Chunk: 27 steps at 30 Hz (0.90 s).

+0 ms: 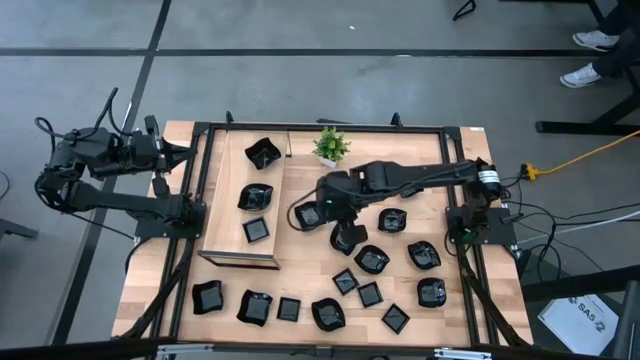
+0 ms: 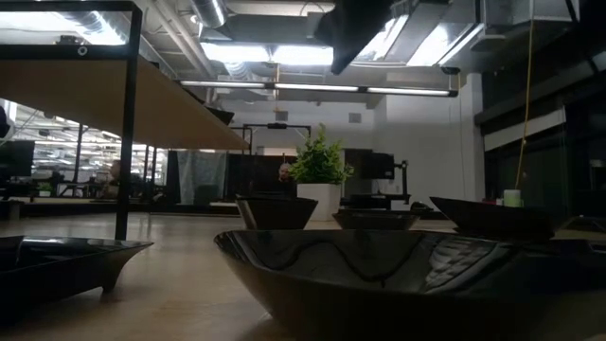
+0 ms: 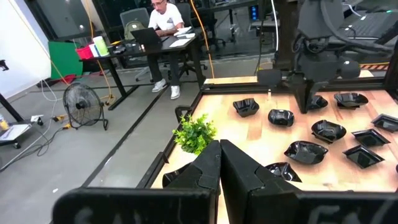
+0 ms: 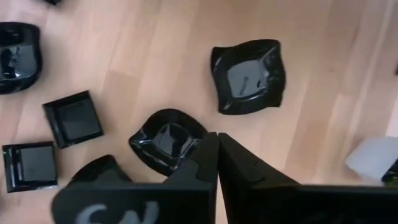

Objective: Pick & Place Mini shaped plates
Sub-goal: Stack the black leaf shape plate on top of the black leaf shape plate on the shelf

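Right gripper (image 1: 330, 212) hangs over the middle of the worktop (image 1: 420, 310), fingers (image 4: 205, 158) pressed together and pinching nothing, a rounded black dish (image 4: 166, 140) lying just beneath their tips. Left gripper (image 1: 190, 152) waits at the worktop's 10 o'clock edge, fingers (image 3: 205, 171) also pressed together. Mini shaped plates (image 1: 372, 260) scatter from centre to 5 o'clock, three more sit on the raised wooden tray (image 1: 228, 250) at 9 o'clock, potted plant (image 1: 330, 145) at 12.

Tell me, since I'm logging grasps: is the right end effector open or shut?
Shut. In the right wrist view the right end effector has its fingers pressed together over a wavy-rimmed plate, gripping nothing visible.
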{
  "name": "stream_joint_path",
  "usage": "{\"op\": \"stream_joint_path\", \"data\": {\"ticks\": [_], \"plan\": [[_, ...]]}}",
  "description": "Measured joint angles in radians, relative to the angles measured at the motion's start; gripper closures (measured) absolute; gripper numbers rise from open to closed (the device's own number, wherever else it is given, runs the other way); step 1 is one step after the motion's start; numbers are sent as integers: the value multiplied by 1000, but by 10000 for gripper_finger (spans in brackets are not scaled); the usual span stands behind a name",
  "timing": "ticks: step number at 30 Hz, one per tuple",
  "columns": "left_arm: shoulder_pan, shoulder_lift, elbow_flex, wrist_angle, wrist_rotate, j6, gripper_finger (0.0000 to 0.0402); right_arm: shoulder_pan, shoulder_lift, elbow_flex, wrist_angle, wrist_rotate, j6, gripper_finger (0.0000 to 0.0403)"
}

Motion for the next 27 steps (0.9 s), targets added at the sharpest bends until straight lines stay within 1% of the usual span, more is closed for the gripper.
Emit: {"op": "stream_joint_path", "data": {"ticks": [3,8,12,15,20,27], "plan": [[0,0,0,0,0,0,398,14,-42,-87,62,0,38,390],[0,0,0,0,0,0,398,59,-94,-241,218,2,161,399],[0,0,0,0,0,0,398,109,-95,-329,338,0,262,392],[0,0,0,0,0,0,398,144,-87,-383,447,0,299,382],[0,0,0,0,0,0,398,186,-87,-436,573,0,315,384],[0,0,0,0,0,0,398,230,-87,-437,583,-36,324,397]]}}
